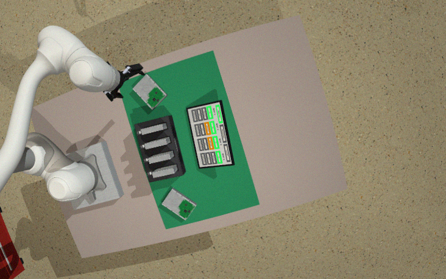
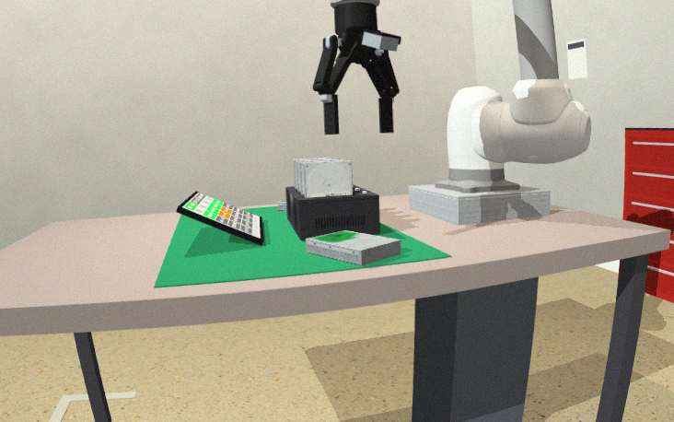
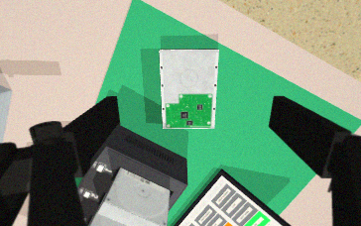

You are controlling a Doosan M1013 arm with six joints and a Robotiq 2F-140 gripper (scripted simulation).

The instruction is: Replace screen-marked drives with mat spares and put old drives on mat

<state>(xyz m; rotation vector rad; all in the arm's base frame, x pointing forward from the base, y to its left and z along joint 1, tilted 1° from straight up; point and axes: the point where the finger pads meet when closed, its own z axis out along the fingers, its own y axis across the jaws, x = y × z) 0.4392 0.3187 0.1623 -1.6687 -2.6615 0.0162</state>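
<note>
My gripper (image 1: 131, 84) (image 2: 358, 132) (image 3: 194, 111) is open and empty, high above a spare drive (image 1: 144, 88) (image 2: 367, 242) (image 3: 188, 79). That drive lies flat on the green mat (image 1: 197, 72) (image 2: 238, 268) (image 3: 238, 149), board side up, between the fingers in the wrist view. The other spare drive (image 1: 174, 199) lies flat beyond the dock's other end. The black dock (image 1: 178, 149) (image 2: 342, 211) (image 3: 154, 158) stands on the mat with a drive upright in each of its bays. The screen (image 1: 210, 136) (image 2: 221, 216) shows orange cells in the two middle rows, bays 2 and 3.
The tilted screen stands beside the dock, on the side away from the arm base (image 1: 98, 174) (image 2: 477, 204). The upright drives (image 1: 156, 142) (image 2: 328, 178) rise well above the dock. The near spare drive lies close to the dock's end. A red cabinet (image 2: 651, 199) is beyond the table.
</note>
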